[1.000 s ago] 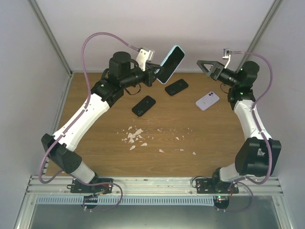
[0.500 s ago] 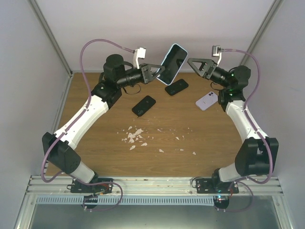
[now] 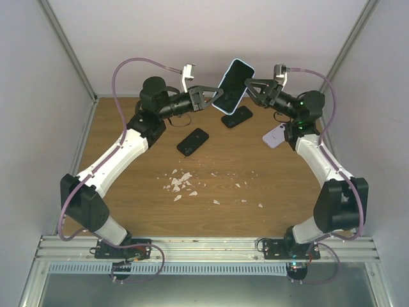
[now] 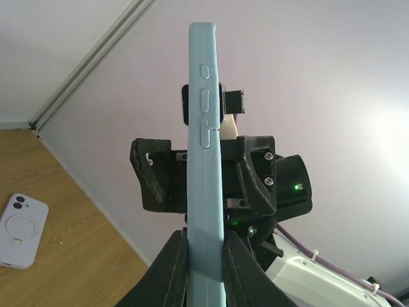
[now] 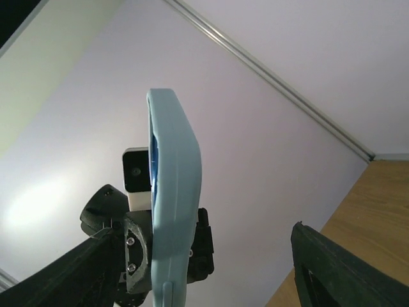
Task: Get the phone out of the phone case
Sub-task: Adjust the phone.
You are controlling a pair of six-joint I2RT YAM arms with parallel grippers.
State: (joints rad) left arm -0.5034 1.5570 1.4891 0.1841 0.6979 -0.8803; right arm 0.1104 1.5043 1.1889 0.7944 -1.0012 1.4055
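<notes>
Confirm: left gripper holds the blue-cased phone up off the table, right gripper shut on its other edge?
No. The right gripper is open, fingers spread either side of the blue-cased phone; the right wrist view shows it. The left gripper does hold it up off the table.

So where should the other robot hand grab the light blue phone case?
Take the light blue phone case by its free upper half, pinched across the flat front and back, coming from the right. The left gripper clamps the lower end, and the case stands edge-on to the open right gripper.
</notes>
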